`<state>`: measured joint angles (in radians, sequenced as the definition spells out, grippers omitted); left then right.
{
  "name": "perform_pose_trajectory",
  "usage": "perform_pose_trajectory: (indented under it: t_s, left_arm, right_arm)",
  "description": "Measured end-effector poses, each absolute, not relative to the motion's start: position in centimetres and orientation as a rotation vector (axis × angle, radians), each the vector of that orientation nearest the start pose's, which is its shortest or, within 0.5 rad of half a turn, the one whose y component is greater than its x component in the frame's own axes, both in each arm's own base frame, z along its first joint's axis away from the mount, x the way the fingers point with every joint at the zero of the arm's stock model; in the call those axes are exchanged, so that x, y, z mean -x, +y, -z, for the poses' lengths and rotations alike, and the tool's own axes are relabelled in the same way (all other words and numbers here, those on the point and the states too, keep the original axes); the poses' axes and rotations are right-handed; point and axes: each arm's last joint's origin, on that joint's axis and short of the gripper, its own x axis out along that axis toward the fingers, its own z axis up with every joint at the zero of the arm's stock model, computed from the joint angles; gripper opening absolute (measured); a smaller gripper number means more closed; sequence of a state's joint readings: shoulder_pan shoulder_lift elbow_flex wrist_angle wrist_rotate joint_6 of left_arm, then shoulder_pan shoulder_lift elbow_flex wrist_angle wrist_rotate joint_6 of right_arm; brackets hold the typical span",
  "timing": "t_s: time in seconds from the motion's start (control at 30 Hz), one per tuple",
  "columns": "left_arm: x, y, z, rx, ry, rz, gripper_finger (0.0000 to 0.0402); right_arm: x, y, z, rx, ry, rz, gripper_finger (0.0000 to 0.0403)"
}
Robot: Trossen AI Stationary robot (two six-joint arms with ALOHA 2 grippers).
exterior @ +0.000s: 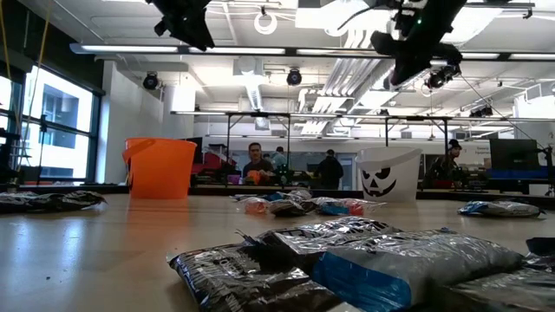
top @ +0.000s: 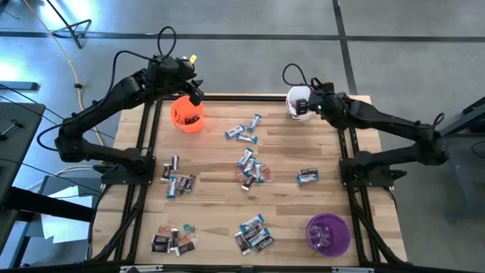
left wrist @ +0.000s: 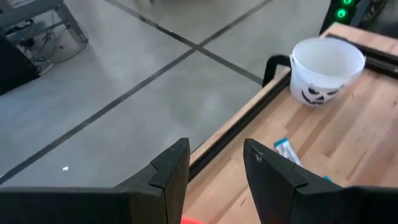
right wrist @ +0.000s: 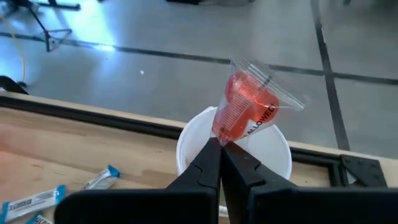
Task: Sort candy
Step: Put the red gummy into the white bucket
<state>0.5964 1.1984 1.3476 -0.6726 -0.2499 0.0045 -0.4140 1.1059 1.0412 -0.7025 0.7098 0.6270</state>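
My right gripper (right wrist: 221, 149), clamped on a reddish-pink candy in clear crinkly wrapper (right wrist: 245, 106), hangs directly over the white plastic jack-o'-lantern cup (right wrist: 277, 149) at the bench's far right corner, so release drops it straight in.

A wooden surface (top: 280, 159) holds 3 cups: 1 orange cup (top: 186, 114), 1 white cup (top: 296, 102) and 1 purple cup (top: 327, 234). Wrapped candy (top: 250, 171) lies in about 7 scattered clusters. 2 dark arms reach over the far edge.
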Motion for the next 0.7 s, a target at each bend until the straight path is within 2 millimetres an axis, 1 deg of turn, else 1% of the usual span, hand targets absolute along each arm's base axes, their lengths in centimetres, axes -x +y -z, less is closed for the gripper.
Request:
perform_pose_trajectory:
  t_s: [0.2,0.4,0.6,0.7]
  left_arm:
    - [-19.6,14.2,-39.9,0.06,0.517,-0.821,0.014]
    - [-19.4,14.7,-40.4,0.043,0.469,-0.866,0.014]
    - [-18.9,15.6,-40.7,0.041,0.435,-0.912,0.014]
    - [-18.6,16.0,-40.7,0.046,0.431,-0.931,0.014]
  right_arm:
    - [-18.9,-12.8,-31.9,-0.393,0.461,1.266,0.0]
    - [-18.3,-14.7,-32.0,-0.394,0.455,1.256,0.0001]
    - [-17.7,-16.2,-32.5,-0.405,0.392,1.241,0.0019]
    - [-17.5,-16.8,-32.4,-0.411,0.394,1.237,0.0032]
